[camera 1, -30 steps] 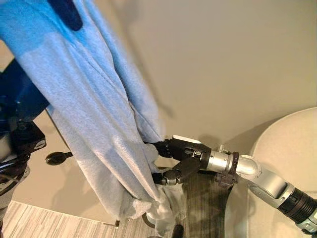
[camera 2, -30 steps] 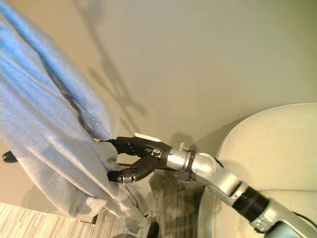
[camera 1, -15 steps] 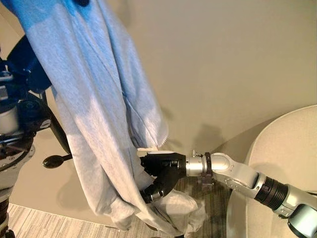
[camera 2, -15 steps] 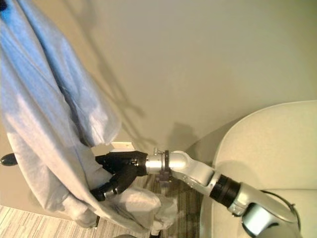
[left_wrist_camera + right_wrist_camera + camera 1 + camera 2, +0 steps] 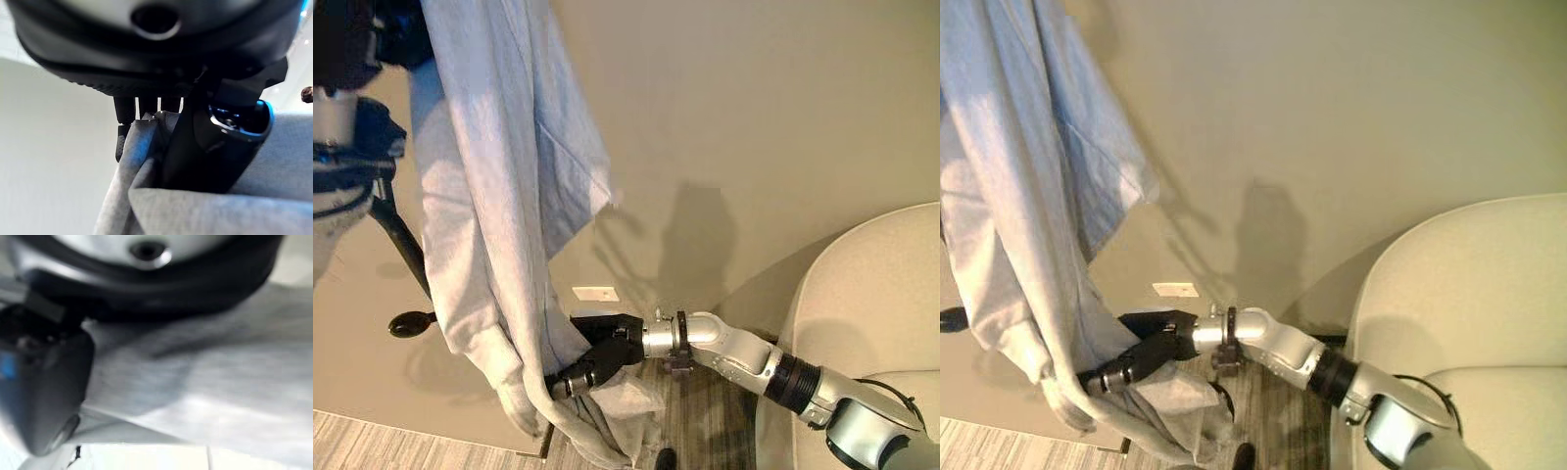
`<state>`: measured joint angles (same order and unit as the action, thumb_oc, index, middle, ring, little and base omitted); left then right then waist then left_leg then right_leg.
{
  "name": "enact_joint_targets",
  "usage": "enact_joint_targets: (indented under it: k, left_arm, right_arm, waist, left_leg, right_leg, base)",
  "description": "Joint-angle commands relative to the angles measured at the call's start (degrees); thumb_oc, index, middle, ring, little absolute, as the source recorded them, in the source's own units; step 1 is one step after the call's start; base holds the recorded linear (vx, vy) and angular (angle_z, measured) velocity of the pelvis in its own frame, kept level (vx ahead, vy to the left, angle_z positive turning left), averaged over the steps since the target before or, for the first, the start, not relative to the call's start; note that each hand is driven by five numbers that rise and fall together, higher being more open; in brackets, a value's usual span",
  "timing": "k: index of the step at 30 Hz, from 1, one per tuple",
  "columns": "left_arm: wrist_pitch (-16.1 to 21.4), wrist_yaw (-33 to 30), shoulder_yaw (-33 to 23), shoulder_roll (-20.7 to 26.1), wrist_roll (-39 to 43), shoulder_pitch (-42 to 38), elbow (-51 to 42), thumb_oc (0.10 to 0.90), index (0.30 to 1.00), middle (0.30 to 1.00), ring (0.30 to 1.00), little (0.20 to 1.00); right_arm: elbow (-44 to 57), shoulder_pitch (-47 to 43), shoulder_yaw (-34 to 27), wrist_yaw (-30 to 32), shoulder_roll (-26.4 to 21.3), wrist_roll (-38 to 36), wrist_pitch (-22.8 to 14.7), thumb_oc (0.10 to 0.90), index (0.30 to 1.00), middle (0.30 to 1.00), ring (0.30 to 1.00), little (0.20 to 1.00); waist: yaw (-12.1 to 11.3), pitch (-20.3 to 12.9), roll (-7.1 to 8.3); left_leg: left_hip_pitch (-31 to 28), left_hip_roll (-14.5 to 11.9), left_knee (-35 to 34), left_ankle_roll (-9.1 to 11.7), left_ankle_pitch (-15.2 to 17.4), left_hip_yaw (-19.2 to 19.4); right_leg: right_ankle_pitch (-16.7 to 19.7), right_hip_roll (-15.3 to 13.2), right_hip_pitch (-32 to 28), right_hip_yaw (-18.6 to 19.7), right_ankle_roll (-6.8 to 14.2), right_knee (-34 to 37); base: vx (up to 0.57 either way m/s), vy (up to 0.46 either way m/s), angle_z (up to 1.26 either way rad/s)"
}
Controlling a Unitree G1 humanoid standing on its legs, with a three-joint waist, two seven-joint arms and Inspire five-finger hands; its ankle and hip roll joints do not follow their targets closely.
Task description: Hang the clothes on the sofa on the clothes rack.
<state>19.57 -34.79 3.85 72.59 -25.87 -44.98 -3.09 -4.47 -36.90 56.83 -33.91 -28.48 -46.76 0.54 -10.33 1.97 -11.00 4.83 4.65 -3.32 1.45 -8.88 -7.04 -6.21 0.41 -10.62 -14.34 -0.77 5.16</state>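
Up high, the left hand (image 5: 205, 142) pinches the grey garment (image 5: 499, 196), which hangs down before the wall (image 5: 754, 127); below, the right hand (image 5: 602, 354) stands open around its lower folds beside the sofa (image 5: 871, 294).

- Pale grey-blue garment (image 5: 489, 196): soft, matt knitted cloth.
- Beige wall (image 5: 754, 117): smooth, matt.
- Cream rounded sofa (image 5: 1469, 294): finely textured matt upholstery.
- Grey striped floor (image 5: 372, 441): wood-look.
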Motion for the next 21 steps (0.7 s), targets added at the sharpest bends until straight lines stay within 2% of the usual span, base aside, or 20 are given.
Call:
enact_joint_targets:
  k: [1,9,10,11,12,21]
  left_arm:
    - [-9.2,-6.4,-2.5,-1.6,5.0,-7.8,9.2,0.4,0.3,0.3,0.3,0.3]
    - [-10.7,-7.3,3.6,0.4,4.5,-13.7,13.3,0.4,0.3,0.3,0.3,0.3]
    - [-11.0,-7.5,4.2,0.6,4.4,-14.4,13.7,0.4,0.3,0.3,0.3,0.3]
    - [-11.2,-7.6,4.8,0.7,4.2,-15.0,13.8,0.4,0.3,0.3,0.3,0.3]
    - [-11.4,-7.7,5.0,0.7,4.0,-15.2,13.7,0.4,0.3,0.3,0.3,0.3]
    - [-11.7,-8.4,2.2,3.7,2.1,-11.6,12.6,0.4,0.3,0.3,0.3,0.3]
  right_arm:
    - [-0.6,1.5,2.5,0.2,4.1,-3.1,-2.7,0.8,0.9,0.9,0.9,0.9]
    - [-3.2,4.0,3.1,1.4,6.0,-6.8,-1.6,0.8,0.9,0.9,0.9,0.9]
    - [-3.4,4.1,3.0,1.4,6.1,-7.0,-1.6,0.767,0.851,0.851,0.851,0.851]
    - [-3.7,4.2,2.9,1.5,6.1,-7.0,-1.7,0.574,0.561,0.561,0.561,0.561]
    - [-3.8,4.4,2.7,1.7,6.1,-7.1,-1.9,0.4,0.3,0.3,0.3,0.3]
    - [-5.2,9.8,-1.2,2.9,5.3,-13.0,-2.0,0.4,0.3,0.3,0.3,0.3]
  waist:
    - [-1.3,-5.2,-1.24]
    - [-1.2,-4.8,-0.73]
    - [-1.2,-4.8,-0.5]
    - [-1.2,-4.7,-0.27]
    - [-1.2,-4.7,-0.04]
    - [-0.5,-4.3,1.41]
  left_leg:
    - [0.8,-5.7,-0.7,3.8,0.7,2.3]
    - [1.0,-5.9,-0.4,3.8,0.9,2.2]
    - [1.1,-5.9,-0.4,3.8,0.9,2.2]
    - [1.1,-5.9,-0.4,3.9,0.9,2.1]
    - [1.2,-5.9,-0.4,3.9,0.9,2.1]
    - [1.3,-6.6,0.4,4.0,1.6,2.1]
  right_leg:
    - [2.1,-2.6,6.6,0.0,4.7,-0.2]
    - [2.0,-2.4,6.7,0.0,4.6,-0.2]
    - [2.1,-2.4,6.7,-0.1,4.6,-0.2]
    - [2.1,-2.3,6.8,-0.1,4.6,-0.2]
    - [2.1,-2.3,6.8,-0.1,4.6,-0.2]
    - [1.8,-1.8,6.7,0.7,4.3,-0.2]
  base:
    - [0.03,0.001,-0.04]
    - [0.01,-0.003,0.0]
    - [0.0,0.0,0.0]
    - [0.0,0.0,0.0]
    - [0.0,0.0,0.0]
    - [0.01,-0.011,0.01]
